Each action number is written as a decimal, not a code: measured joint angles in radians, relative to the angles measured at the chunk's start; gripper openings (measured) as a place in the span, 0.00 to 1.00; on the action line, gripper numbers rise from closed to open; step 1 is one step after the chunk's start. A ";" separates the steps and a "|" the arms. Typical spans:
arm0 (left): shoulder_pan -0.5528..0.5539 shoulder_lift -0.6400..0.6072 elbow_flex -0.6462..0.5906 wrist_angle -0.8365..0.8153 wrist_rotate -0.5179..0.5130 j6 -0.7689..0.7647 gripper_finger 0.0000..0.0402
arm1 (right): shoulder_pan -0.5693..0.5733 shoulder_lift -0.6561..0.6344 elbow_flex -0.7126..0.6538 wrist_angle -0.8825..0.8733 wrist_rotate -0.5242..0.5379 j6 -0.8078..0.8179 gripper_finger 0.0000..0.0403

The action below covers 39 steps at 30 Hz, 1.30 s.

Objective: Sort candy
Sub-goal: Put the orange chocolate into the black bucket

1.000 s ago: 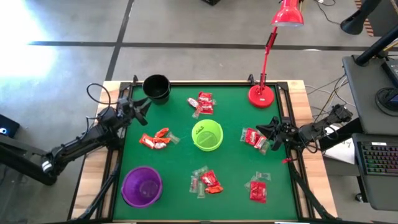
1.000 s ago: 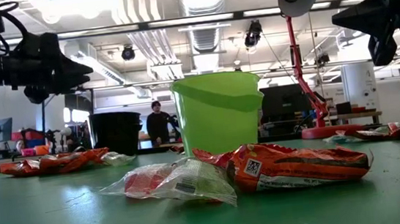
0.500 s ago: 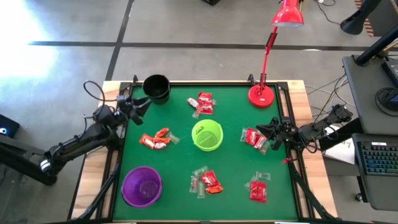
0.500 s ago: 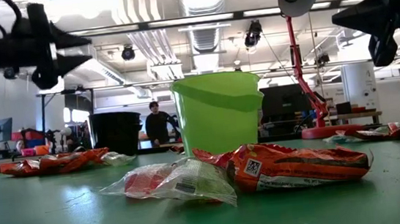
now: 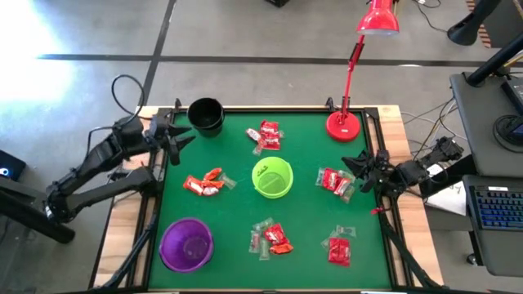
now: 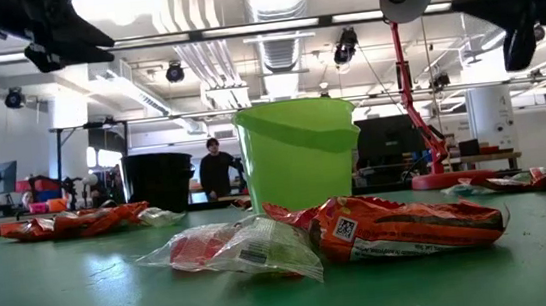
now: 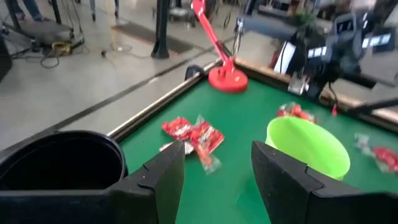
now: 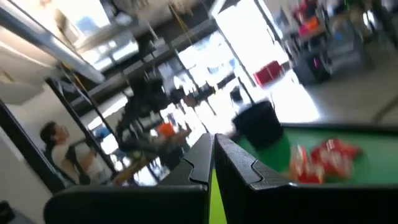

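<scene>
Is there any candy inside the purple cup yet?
No. From above, the purple cup shows only its bare purple bottom.

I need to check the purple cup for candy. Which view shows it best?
The high view: it looks straight down into the purple cup at the table's near left corner, showing rim and inside. The low view catches only a purple sliver at its left edge. Neither wrist view shows it.
</scene>
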 joint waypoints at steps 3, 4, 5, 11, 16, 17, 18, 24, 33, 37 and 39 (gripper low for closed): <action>0.000 0.035 0.039 -0.039 0.000 0.013 0.41 | 0.000 0.000 0.024 0.060 0.000 -0.103 0.02; 0.000 0.046 0.046 -0.050 0.000 0.013 0.41 | 0.000 0.000 0.042 0.056 0.000 -0.128 0.02; 0.000 0.057 0.050 -0.062 0.000 0.012 0.40 | 0.000 0.001 0.064 0.037 0.000 -0.153 0.02; 0.000 0.122 0.045 -0.175 0.000 -0.079 0.40 | 0.000 0.060 0.244 -0.121 0.112 -0.309 0.02; 0.000 0.181 0.032 -0.218 0.033 -0.114 0.40 | 0.000 0.126 0.413 -0.308 0.224 -0.376 0.02; 0.000 0.192 0.032 -0.218 0.051 -0.111 0.40 | 0.000 0.138 0.445 -0.343 0.225 -0.377 0.02; 0.000 0.204 0.032 -0.215 0.073 -0.104 0.40 | 0.000 0.148 0.473 -0.372 0.225 -0.377 0.02; -0.002 0.284 0.032 -0.217 0.157 -0.119 0.40 | 0.000 0.191 0.601 -0.435 0.225 -0.425 0.02; -0.029 0.384 0.025 -0.260 0.157 -0.112 0.40 | 0.000 0.220 0.696 -0.435 0.226 -0.497 0.02; -0.098 0.428 0.025 -0.260 0.145 -0.122 0.40 | 0.000 0.220 0.726 -0.435 0.226 -0.532 0.02; -0.146 0.453 0.025 -0.260 0.087 -0.115 0.40 | 0.000 0.220 0.738 -0.434 0.227 -0.545 0.02</action>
